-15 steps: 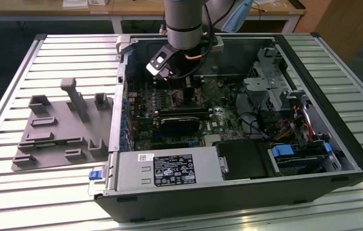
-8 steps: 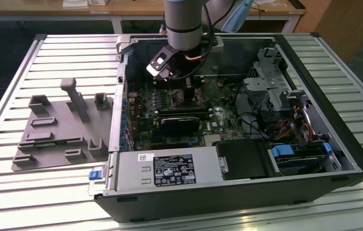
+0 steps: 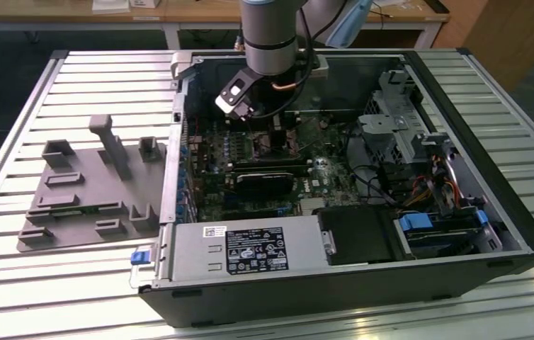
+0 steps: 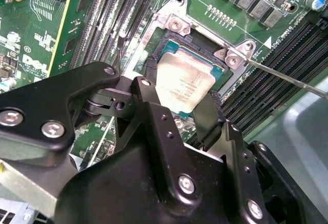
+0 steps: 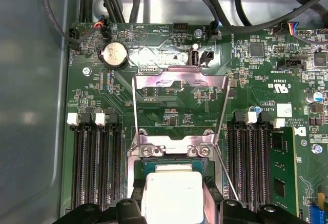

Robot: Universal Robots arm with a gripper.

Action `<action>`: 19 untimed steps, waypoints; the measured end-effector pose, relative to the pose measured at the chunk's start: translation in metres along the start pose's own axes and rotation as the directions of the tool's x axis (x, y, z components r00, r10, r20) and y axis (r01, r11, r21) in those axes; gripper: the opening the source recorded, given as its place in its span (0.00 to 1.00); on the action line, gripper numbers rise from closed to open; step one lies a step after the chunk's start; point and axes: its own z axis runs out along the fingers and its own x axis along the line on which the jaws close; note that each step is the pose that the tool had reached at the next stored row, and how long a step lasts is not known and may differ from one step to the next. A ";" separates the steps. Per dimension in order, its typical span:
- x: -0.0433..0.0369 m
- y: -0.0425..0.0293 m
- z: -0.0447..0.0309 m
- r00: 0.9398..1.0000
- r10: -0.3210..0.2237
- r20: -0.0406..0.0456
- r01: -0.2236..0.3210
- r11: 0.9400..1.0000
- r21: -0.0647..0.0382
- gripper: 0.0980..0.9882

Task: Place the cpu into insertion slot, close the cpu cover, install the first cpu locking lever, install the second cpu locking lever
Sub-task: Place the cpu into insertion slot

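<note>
The cpu (image 4: 185, 83), a pale silvery square chip, lies between my gripper's (image 4: 180, 95) two black fingers (image 4: 148, 88), which press on its opposite edges. It sits low over the insertion slot (image 4: 165, 45), inside the slot's metal rim; I cannot tell whether it is fully seated. In the first wrist view the cpu (image 5: 173, 197) is over the insertion slot (image 5: 171, 162), and the cpu cover (image 5: 179, 79) stands swung open beyond it. Thin wire locking levers (image 5: 134, 106) stand free on both sides. In the exterior view my gripper (image 3: 269, 142) reaches down into the open computer case.
Black memory slots (image 5: 95, 165) flank the socket on both sides. A black graphics card (image 3: 267, 180) lies just below the gripper, with the grey power-supply box (image 3: 239, 251) in front. A grey fixture tray (image 3: 88, 191) lies on the slatted table on the exterior view's left. Cables (image 5: 215, 8) run along the board's far edge.
</note>
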 end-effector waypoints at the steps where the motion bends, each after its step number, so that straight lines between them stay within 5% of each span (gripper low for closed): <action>1: 0.0000 0.0000 0.0000 1.000 0.000 0.000 0.000 1.000 0.000 0.49; 19: 0.0000 -0.0001 0.0005 1.000 0.011 0.001 -0.011 1.000 0.000 0.49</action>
